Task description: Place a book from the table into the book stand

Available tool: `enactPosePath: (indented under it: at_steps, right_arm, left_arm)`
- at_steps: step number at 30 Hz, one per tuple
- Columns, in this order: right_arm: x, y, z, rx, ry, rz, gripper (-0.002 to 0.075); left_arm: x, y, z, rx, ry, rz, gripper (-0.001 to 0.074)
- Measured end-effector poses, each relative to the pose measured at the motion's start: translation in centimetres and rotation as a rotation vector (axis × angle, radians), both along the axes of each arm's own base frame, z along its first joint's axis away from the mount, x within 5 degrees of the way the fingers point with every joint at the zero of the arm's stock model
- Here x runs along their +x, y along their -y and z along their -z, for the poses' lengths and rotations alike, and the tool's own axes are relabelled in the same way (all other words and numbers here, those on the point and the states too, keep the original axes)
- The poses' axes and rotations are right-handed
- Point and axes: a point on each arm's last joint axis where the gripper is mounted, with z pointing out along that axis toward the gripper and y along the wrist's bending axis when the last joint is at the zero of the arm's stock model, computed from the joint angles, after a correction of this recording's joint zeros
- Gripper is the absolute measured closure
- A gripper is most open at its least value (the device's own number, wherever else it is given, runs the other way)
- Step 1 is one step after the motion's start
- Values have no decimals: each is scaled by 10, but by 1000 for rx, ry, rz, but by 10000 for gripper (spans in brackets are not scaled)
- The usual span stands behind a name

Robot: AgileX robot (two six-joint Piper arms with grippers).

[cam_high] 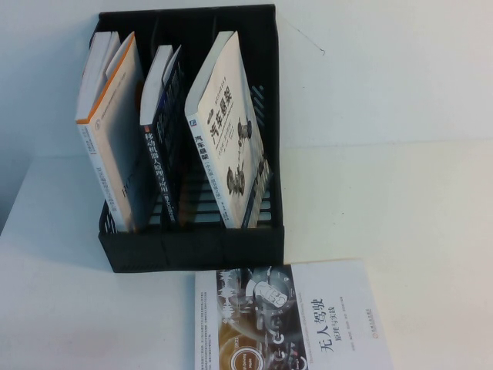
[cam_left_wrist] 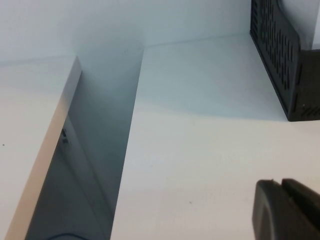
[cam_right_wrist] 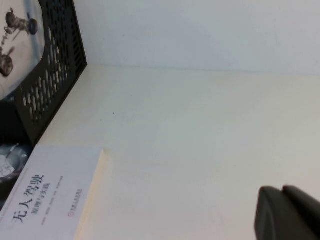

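The book [cam_high: 227,127], white with a black Chinese title and grey suspension drawings, stands tilted in the right slot of the black book stand [cam_high: 192,247] on the white table [cam_high: 400,200]. Neither arm shows in the high view. In the left wrist view my left gripper [cam_left_wrist: 281,182] hovers over bare table, fingers pressed together on nothing, with the stand's slatted wall [cam_left_wrist: 280,55] some way off. In the right wrist view my right gripper [cam_right_wrist: 281,189] is shut and empty over the table. The stand [cam_right_wrist: 55,65] and a corner of the book [cam_right_wrist: 15,30] lie beyond it.
A white book with a dark car-interior picture [cam_high: 293,316] lies flat in front of the stand [cam_right_wrist: 50,195]. A white-and-orange book [cam_high: 108,131] fills the left slot, a dark book [cam_high: 162,146] the middle one. A gap [cam_left_wrist: 100,165] separates two tabletops on the left.
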Motion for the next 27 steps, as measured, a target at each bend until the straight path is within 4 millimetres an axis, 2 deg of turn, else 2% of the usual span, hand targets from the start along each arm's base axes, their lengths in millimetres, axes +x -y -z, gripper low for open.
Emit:
enactPosePath:
  at_steps: [27]
  right_arm:
    - [0, 0, 0, 1, 0, 0, 727]
  left_arm:
    - [0, 1, 0, -29, -1, 0, 737]
